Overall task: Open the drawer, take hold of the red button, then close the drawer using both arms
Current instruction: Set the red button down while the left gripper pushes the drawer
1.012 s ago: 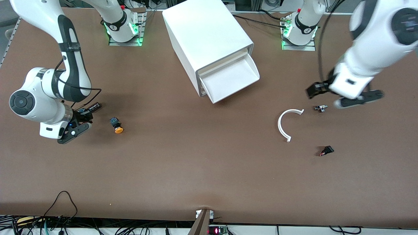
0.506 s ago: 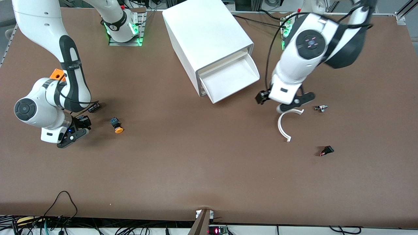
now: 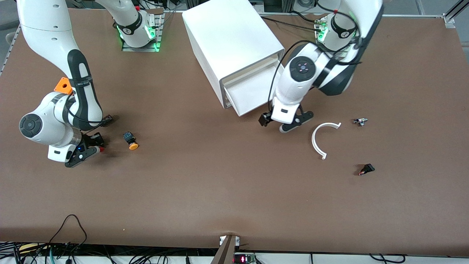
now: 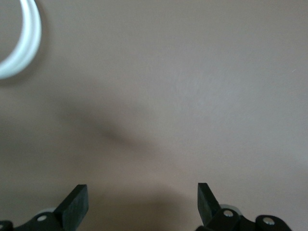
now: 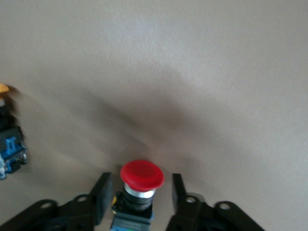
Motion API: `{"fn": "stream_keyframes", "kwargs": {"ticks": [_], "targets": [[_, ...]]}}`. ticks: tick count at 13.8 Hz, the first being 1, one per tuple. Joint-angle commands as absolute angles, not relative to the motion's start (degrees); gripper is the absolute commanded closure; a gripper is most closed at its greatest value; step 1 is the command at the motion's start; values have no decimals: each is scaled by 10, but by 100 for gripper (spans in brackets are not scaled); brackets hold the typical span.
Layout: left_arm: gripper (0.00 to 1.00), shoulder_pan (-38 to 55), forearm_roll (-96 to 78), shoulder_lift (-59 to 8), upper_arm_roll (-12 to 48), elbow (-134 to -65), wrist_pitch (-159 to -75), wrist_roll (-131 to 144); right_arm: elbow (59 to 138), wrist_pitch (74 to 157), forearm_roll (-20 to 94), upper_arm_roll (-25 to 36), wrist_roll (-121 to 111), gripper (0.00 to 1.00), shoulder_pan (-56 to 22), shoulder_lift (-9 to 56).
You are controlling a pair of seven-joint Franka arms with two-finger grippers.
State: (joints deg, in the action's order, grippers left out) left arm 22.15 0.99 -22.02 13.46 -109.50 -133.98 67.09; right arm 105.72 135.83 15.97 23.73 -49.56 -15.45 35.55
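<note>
Drawer [image 3: 262, 90] stands pulled out of the white cabinet [image 3: 231, 44], its tray bare as far as the front view shows. Right gripper [image 3: 89, 148] sits low over the table toward the right arm's end, fingers letting go of the red button [image 5: 141, 175]; the right wrist view shows the red cap poking out past the fingertips and both pads easing off the black-and-blue body below it. Orange-capped button [image 3: 130, 141] lies just beside on the table, untouched; an orange box [image 3: 63, 85] shows near the right arm's forearm. Left gripper [image 3: 284, 123] hovers over the table just in front of the drawer's front edge, fingers [image 4: 77, 204] spread apart and holding nothing; a white curved piece [image 3: 335, 125] lies near it. Judgement: button looks small, rigid and light, with a smooth rounded cap likely to slip, so the hold on the squarer body under the cap is the sound one. Grab step seems done; drawer closing remains, and the left gripper looks placed to push the front panel.
</note>
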Motion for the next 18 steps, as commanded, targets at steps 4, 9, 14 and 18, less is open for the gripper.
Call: {"fn": "stream_keyframes", "kwargs": {"ticks": [4,9,14,18], "targets": [[0,225,18,-228,161,-1108,-1332,721,1035,1291,171,236,-420,0,-191,316],[0,225,10,-236,222,-1112,-1331,769,959,1129,115,244,-297,0,-237,240],[0,225,-32,-237,264,-1120,-1331,763,948,1023,60,243,-231,0,-280,120],[0,225,-47,-244,283,-1121,-1332,760,949,971,43,246,-241,0,-280,47]]}}
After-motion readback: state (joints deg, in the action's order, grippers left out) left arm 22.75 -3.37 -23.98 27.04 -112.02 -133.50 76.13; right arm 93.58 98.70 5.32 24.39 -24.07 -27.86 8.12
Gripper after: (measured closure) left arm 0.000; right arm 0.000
